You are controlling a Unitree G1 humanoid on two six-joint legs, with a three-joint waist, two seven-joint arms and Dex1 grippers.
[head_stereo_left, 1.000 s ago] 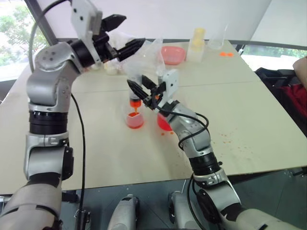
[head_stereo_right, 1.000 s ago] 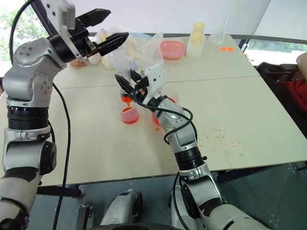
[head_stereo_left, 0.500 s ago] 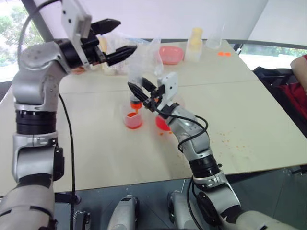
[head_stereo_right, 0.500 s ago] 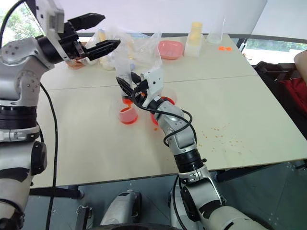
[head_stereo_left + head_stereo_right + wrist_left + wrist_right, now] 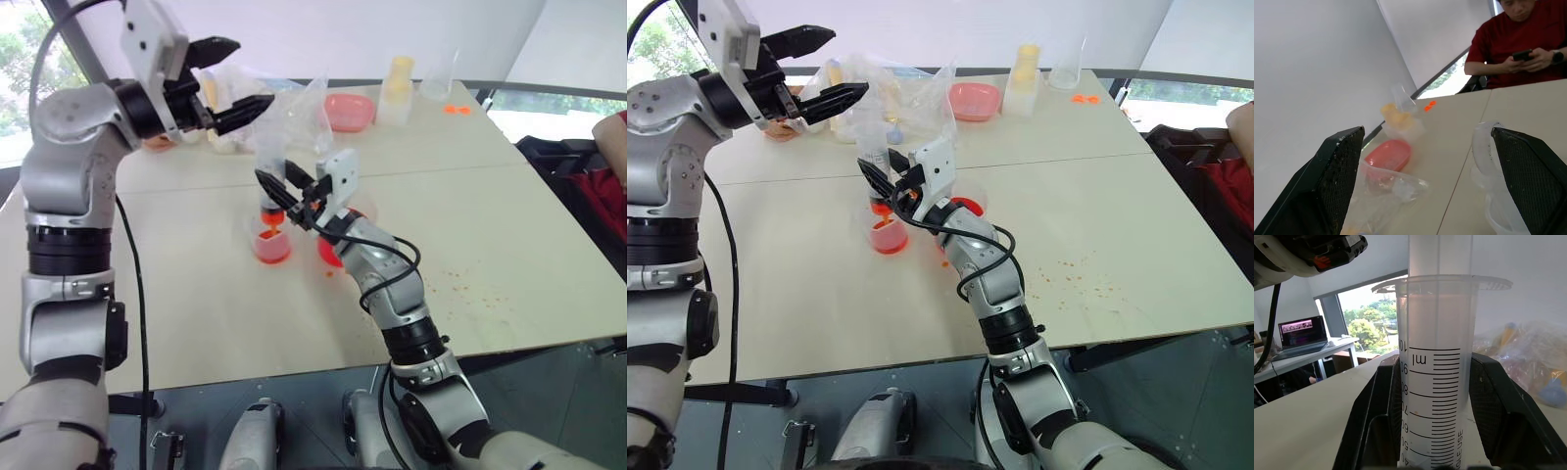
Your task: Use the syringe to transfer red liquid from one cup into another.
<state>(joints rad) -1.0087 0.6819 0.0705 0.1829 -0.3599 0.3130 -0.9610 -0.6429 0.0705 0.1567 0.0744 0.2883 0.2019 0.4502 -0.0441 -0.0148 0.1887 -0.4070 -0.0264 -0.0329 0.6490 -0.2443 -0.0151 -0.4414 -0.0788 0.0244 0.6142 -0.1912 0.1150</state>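
Syringe (image 5: 1437,377), a light, stiff, slick clear tube, stands upright over the smaller cup (image 5: 272,245) on the surface (image 5: 509,245), right claw (image 5: 279,191) clamped around its barrel, the sensible hold, while the left claw (image 5: 238,78) hangs spread apart above, empty.

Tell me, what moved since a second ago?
The open left gripper drew back to the robot's left, away from the syringe. The right gripper stayed shut on the syringe, its tip over the small cup.
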